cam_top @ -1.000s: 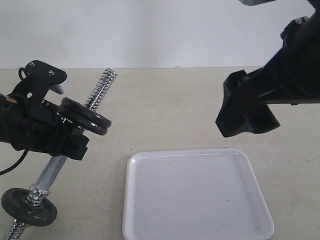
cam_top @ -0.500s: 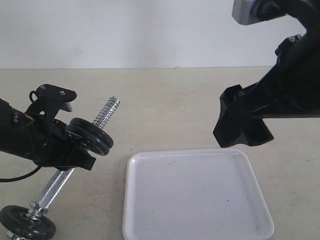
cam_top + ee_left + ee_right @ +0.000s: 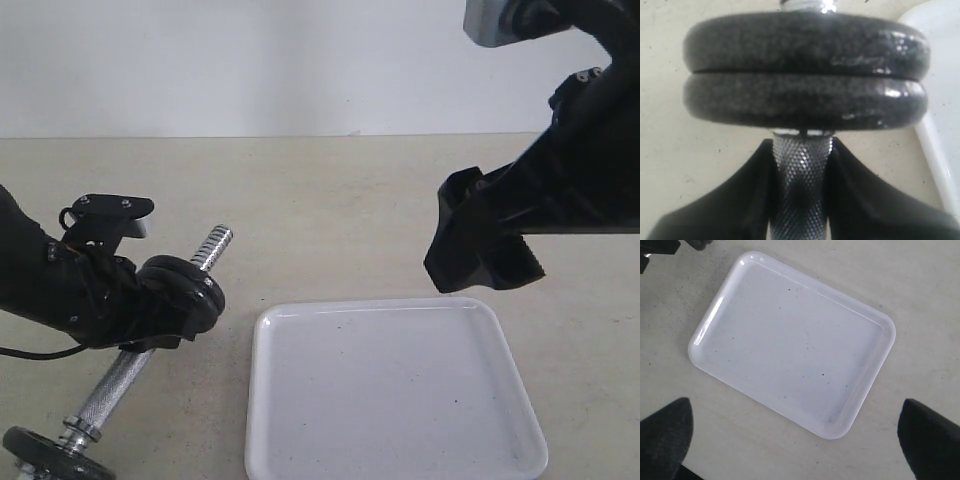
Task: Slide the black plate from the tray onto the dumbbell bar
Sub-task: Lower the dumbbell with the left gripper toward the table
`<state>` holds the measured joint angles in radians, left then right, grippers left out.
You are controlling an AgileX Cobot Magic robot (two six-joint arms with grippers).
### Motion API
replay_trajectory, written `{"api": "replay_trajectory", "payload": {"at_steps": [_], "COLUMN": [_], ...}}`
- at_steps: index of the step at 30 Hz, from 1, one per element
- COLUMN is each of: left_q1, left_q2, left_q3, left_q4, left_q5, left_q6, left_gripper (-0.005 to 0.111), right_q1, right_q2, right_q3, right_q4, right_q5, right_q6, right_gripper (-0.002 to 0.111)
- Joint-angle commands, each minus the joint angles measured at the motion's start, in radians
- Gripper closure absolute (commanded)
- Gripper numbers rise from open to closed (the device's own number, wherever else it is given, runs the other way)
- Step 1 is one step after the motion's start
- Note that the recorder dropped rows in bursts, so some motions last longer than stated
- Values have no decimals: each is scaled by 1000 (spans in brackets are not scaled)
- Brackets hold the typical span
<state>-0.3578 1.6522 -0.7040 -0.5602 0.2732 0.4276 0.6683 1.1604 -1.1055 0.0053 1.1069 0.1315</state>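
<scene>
Left gripper clamping dumbbell bar, right gripper spread — tray below

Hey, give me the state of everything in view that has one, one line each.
tray: empty, flat on the table.
black plate: on the bar, stacked against a second plate.
bar: tilted, threaded end up.
left hand: shut on the bar's knurled middle.
right hand: open, empty, over the tray.

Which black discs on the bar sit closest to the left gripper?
The stacked pair beside the threaded tip; the lone disc sits at the bar's opposite end.
</scene>
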Motion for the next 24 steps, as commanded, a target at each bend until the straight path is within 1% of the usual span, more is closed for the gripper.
{"api": "replay_trajectory", "payload": {"at_steps": [1,5,7,12,14,19,24], "left_q1": [0,0,0,0,0,-13,-27], "left_q2": [-35,-35,-35,-35,-35,-35,-35], "left_q3": [-37,-37,-37,-37,-37,-35,-35], "left_q4": [-44,-44,-44,-83,-118,-203,-236], "left_q5": [-85,-71,-65,-36,-24,39,43], "left_q6": [-108,-183,-219,-256,-256,-256,-256], "left_gripper": [102,102,102,102,102,102,102], "right_q1": [0,0,0,0,0,0,0], "right_q2": [-11,-11,-11,-11,-11,-11,-11], "right_q3": [2,2,2,2,2,2,2], "right_q4": [9,8,8,11,11,11,17], "right_q5": [-4,-4,-4,2,2,-15,-31], "right_q6": [1,1,1,1,1,-2,2], "right_gripper": [4,5,11,45,52,53,53]}}
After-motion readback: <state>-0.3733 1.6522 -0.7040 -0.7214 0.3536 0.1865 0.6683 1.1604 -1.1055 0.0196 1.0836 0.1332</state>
